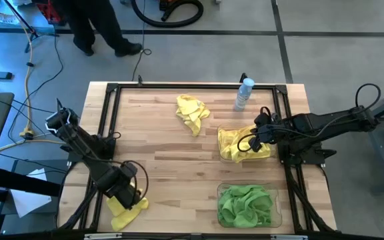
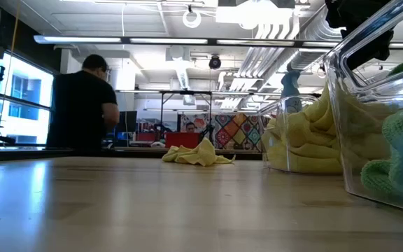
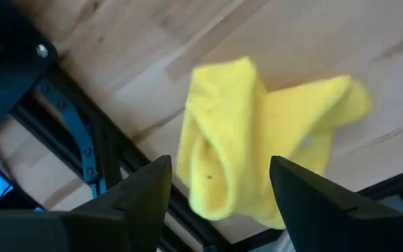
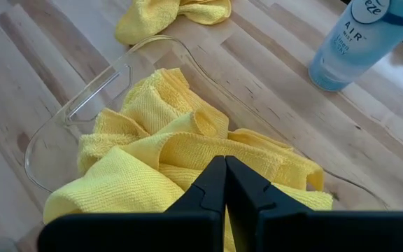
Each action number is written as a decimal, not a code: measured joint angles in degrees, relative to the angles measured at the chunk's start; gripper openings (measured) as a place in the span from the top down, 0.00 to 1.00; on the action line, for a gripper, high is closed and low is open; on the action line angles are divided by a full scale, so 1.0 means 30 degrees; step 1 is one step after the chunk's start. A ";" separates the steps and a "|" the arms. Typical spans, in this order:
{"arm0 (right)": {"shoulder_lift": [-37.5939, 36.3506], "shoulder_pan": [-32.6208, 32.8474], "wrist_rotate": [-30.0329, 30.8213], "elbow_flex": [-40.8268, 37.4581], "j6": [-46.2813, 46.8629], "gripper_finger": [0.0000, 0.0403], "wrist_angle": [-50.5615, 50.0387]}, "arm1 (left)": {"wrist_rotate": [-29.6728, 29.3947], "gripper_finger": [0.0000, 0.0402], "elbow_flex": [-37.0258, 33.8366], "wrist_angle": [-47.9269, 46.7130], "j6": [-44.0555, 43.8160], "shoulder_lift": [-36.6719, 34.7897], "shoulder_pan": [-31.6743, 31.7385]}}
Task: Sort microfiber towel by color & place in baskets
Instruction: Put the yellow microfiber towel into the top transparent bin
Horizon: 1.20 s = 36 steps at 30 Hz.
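- A wooden table [image 1: 172, 160] fills the overhead view, edged by a black metal frame [image 1: 112, 113], with one dark robot arm reaching in from each side.
- A person [image 2: 82, 105] in dark clothing stands in the room beyond the table's far edge, seen from behind in the low view.
- The left arm reaches toward the table's near left corner. The left gripper [image 3: 219, 192] hovers above a yellow towel [image 1: 127, 212], its two dark fingers [image 3: 142, 192] partly open and holding nothing. This towel lies rumpled at the near left edge, just inside the frame rail.
- The right arm stretches in from the right side. The right gripper [image 4: 225, 183] has its fingers pressed together, holding nothing, poised just over the yellow towels in the farther basket.
- The farther basket [image 1: 223, 132], a clear plastic bin on the table's right side, holds a heap of bunched yellow towels [image 4: 180, 150].
- The nearer basket [image 1: 277, 212], also clear, sits near the right front corner and is filled with green towels [image 1: 247, 205].
- Another loose yellow towel [image 1: 192, 113] lies crumpled on the bare wood toward the far side, near the middle, apart from both baskets.
- A small clear bottle [image 1: 245, 94] with a blue cap stands near the far edge, just beyond the farther basket.
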 joint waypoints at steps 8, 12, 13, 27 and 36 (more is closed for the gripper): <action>0.0002 0.0000 0.0005 0.0000 0.0439 1.00 0.0207 | 0.1021 0.42 -0.3388 0.4977 0.0454 0.0007 -0.1469; 0.0007 0.0000 0.0022 0.0000 0.1496 1.00 0.0435 | 0.0664 0.44 -0.5349 0.6000 0.0665 0.0015 -0.1776; 0.0007 0.0000 0.0039 0.0000 0.1581 1.00 0.0428 | 0.0474 0.46 -0.5808 0.6115 0.0876 0.0015 -0.1776; 0.0080 0.0000 0.0117 0.0000 0.2419 1.00 0.0430 | -0.2272 0.99 -0.7403 1.1642 0.4404 0.0016 -0.0182; 0.0080 0.0000 0.0102 0.0000 0.0860 1.00 0.0419 | -0.6835 1.00 0.0171 0.5650 0.8903 0.0015 0.2937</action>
